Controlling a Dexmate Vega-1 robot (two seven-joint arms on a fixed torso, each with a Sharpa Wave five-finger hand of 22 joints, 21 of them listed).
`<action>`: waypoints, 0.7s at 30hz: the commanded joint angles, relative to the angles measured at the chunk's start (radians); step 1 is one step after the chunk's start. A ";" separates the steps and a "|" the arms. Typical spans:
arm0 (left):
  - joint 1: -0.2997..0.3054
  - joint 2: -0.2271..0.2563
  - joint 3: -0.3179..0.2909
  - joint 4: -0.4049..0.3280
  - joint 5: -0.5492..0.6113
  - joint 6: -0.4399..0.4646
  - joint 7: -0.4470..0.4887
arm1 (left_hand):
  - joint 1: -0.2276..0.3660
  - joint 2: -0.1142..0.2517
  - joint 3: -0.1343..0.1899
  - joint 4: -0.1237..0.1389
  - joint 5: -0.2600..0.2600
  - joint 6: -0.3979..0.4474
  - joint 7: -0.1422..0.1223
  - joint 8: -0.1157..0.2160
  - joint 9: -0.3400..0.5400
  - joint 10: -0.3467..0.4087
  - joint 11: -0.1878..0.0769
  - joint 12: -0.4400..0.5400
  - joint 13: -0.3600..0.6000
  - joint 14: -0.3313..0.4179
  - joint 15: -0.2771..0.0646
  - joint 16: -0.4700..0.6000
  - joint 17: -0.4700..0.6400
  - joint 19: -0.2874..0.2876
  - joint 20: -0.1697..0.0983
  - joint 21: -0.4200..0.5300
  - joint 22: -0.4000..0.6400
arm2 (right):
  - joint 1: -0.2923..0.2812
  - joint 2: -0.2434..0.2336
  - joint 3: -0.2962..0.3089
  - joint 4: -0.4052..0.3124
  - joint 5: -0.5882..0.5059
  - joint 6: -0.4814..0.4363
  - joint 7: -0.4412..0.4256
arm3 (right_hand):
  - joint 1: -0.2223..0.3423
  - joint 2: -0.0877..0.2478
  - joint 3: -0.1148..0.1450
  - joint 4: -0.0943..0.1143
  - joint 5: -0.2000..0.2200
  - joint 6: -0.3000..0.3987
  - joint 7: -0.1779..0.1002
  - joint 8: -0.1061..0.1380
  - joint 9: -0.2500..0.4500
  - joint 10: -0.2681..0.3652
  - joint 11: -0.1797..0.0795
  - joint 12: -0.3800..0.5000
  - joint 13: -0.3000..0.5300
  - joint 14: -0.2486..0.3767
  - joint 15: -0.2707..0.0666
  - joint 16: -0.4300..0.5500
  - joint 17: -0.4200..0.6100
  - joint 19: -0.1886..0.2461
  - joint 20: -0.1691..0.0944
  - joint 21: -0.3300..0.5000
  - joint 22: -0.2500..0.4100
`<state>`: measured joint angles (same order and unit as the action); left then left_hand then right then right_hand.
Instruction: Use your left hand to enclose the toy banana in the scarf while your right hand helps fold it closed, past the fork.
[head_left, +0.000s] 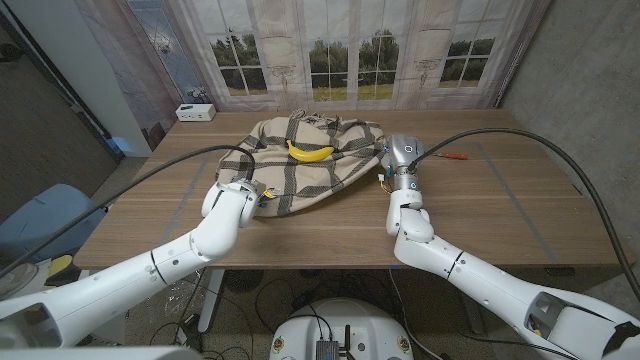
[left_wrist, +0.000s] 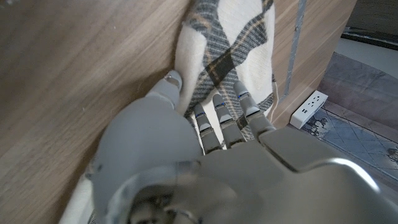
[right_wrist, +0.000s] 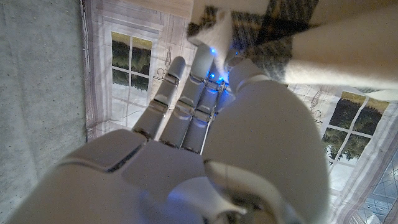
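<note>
The toy banana (head_left: 311, 153) lies on the plaid scarf (head_left: 300, 170), soft, limp cloth best taken at its edges. The left robot hand (head_left: 243, 192) is closing on the scarf's near corner. The right robot hand (head_left: 400, 160) touches its right edge; whether it grasps, I cannot tell.

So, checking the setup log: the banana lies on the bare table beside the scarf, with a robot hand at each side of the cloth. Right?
Not quite. The head view shows the banana lying on the scarf, not the bare table. The left robot hand and right robot hand do flank the cloth.
</note>
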<state>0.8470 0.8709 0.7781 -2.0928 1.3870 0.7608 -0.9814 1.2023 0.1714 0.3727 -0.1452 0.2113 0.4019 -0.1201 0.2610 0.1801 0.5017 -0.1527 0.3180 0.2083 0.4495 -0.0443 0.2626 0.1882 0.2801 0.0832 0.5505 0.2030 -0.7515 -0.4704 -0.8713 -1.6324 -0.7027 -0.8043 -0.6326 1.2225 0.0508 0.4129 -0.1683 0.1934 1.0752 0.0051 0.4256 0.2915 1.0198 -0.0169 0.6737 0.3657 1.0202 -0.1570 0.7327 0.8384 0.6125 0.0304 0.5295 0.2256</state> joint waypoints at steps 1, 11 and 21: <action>0.109 -0.070 -0.080 0.071 0.071 -0.010 0.172 | -0.018 0.030 0.111 0.057 -0.016 0.329 0.040 0.074 0.013 0.284 0.018 0.071 -0.002 0.146 -0.120 0.019 0.003 0.032 -0.007 0.048 0.005 | -0.016 -0.022 0.016 -0.018 0.027 0.022 -0.017 | 0.001 0.000 0.011 0.002 0.010 -0.001 0.000 0.002 0.004 0.026 0.029 0.010 0.136 0.000 -0.038 -0.003 0.007 -0.008 0.001 0.009 0.004; 0.203 -0.069 -0.155 0.015 0.067 0.000 0.348 | -0.046 0.016 0.204 0.095 -0.028 0.510 0.082 0.112 0.027 0.485 0.004 0.148 0.055 0.313 -0.160 0.033 -0.002 0.054 -0.023 0.090 -0.001 | -0.046 -0.025 0.047 -0.021 0.058 0.039 -0.057 | -0.003 0.000 0.020 0.002 0.011 -0.001 -0.001 0.000 0.004 0.024 0.033 0.011 0.144 -0.003 -0.037 -0.005 0.016 -0.013 0.002 0.015 0.003; 0.260 -0.044 -0.244 -0.141 -0.055 -0.026 0.380 | -0.051 0.009 0.202 0.084 -0.030 0.522 0.091 0.110 0.029 0.487 0.002 0.153 0.071 0.335 -0.165 0.034 -0.001 0.067 -0.034 0.101 -0.003 | -0.102 -0.037 0.090 -0.053 0.092 0.044 -0.109 | -0.008 -0.004 0.032 0.002 0.012 -0.004 -0.001 -0.002 0.005 0.023 0.033 0.008 0.147 -0.004 -0.035 -0.012 0.022 -0.020 0.000 0.022 0.003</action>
<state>1.0438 0.8092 0.6193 -2.1062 1.4064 0.7557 -0.6635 1.1604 0.1818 0.5706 -0.0571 0.1841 0.9254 -0.0389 0.3675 0.2095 0.9057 -0.0765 0.4371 0.2727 0.7794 -0.0874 0.2974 0.1860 0.3394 0.0517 0.6436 0.1998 -0.8017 -0.4960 -0.8220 -1.6568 -0.6434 -0.7661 -0.6924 1.2137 0.0420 0.4353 -0.1656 0.2008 1.0750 0.0050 0.4253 0.2918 1.0198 -0.0139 0.6841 0.3665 1.0178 -0.1588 0.7246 0.8548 0.6016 0.0306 0.5459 0.2254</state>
